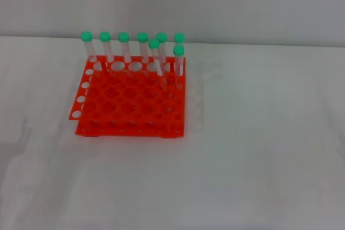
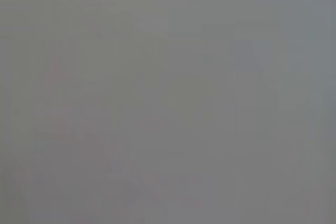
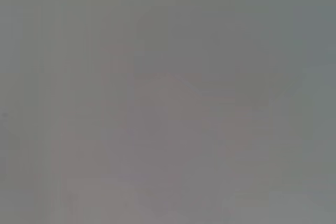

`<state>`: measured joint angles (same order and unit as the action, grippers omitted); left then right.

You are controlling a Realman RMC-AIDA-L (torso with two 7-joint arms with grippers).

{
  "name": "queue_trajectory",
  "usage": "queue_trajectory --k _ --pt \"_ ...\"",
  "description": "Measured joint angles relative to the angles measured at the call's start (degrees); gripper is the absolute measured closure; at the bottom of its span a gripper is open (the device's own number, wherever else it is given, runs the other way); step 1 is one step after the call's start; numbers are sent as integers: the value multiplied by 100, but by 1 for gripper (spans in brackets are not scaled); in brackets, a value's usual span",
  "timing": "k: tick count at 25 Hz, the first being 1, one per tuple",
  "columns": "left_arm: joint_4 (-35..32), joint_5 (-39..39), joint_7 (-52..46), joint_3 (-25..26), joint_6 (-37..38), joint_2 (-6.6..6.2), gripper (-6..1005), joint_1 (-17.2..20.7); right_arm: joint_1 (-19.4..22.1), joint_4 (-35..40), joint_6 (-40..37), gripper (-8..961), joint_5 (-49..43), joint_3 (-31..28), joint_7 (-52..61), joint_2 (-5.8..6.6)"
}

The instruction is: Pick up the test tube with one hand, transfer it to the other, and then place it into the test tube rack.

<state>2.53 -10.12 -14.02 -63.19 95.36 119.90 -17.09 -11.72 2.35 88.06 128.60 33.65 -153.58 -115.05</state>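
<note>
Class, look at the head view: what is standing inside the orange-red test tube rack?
Eight green-capped clear tubes stand in the test tube rack, six along its far row and two one row nearer at its right. Their lower ends are hidden by the top tier. No gripper is in view.

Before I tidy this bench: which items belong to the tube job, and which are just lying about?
Job:
- test tube rack
- eight green-capped tubes standing in it, e.g.; which one was handled, I cannot tell

Lying about:
- nothing apart from the white table
- no gripper in view
</note>
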Motion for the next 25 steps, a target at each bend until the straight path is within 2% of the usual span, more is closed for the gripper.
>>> queue_trajectory --k 25 --pt "-4 202 34 5 -175 -54 213 -316 -32 48 3 98 17 -240 -45 0"
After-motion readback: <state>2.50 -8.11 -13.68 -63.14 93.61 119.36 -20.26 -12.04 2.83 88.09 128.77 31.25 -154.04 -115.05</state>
